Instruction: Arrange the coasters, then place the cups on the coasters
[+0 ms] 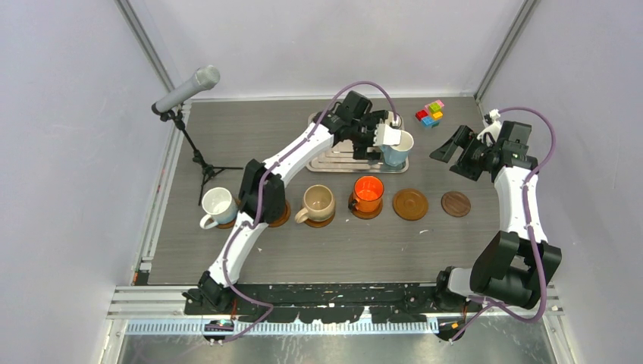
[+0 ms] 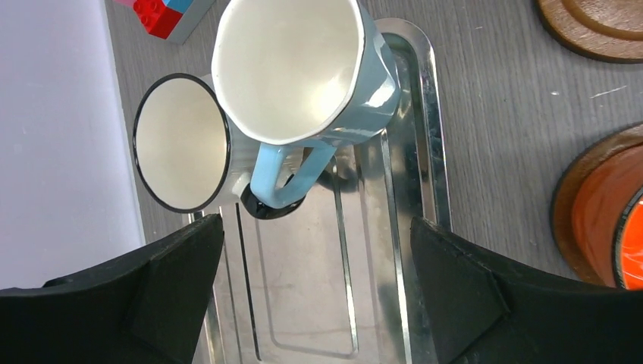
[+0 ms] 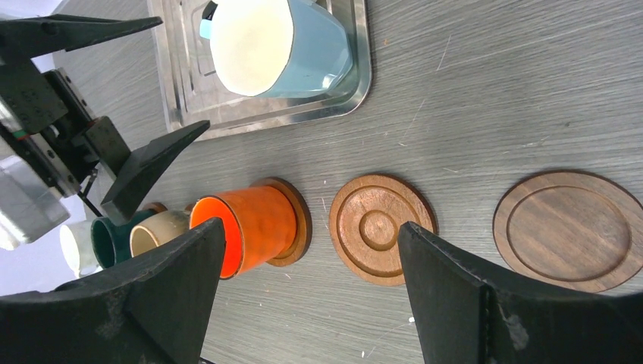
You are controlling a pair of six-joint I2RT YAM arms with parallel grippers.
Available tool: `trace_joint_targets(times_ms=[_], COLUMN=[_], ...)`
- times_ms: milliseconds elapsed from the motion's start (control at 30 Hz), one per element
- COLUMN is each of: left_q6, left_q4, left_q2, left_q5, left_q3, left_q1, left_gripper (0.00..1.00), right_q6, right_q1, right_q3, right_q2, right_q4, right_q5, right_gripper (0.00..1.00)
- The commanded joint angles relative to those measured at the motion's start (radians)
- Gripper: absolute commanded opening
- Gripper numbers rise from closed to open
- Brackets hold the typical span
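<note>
Two cups stand on the silver tray [image 2: 334,296]: a light blue cup [image 2: 303,68] and a whitish black-rimmed cup [image 2: 182,144]. My left gripper [image 2: 315,258] hangs open over the tray, just short of the blue cup's handle, holding nothing. In the top view a row runs left to right: white cup [image 1: 217,206], beige cup [image 1: 317,203] and orange cup [image 1: 368,194], each on a coaster. Then come an empty coaster [image 1: 410,204] and a smaller dark coaster [image 1: 456,203]. A dark green cup [image 3: 114,239] shows only in the right wrist view. My right gripper [image 1: 455,154] is open and empty, above bare table behind the two empty coasters.
Coloured blocks [image 1: 430,114] lie at the back right of the table. A microphone on a tripod [image 1: 186,91] stands at the back left. My left arm [image 1: 265,189] stretches over the row of cups.
</note>
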Motion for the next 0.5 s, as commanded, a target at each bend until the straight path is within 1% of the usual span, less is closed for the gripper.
trace_joint_targets(times_ms=[0, 333, 467], left_q6=[0.015, 0.027, 0.033], left_q4=[0.081, 0.066, 0.066], left_q2=[0.025, 0.113, 0.133], left_q5=[0.021, 0.018, 0.019], left_q3=[0.055, 0.149, 0.168], left_q1=[0.005, 0.005, 0.000], left_gripper=[0.95, 0.95, 0.94], right_q6=[-0.014, -0.014, -0.014], right_q1=[-0.006, -0.009, -0.011], right_q3=[0.000, -0.001, -0.001], right_q2=[-0.002, 0.004, 0.007], right_q4=[0.011, 0.011, 0.011], right_q5=[-0.024, -0.027, -0.025], right_gripper=[0.88, 0.88, 0.88])
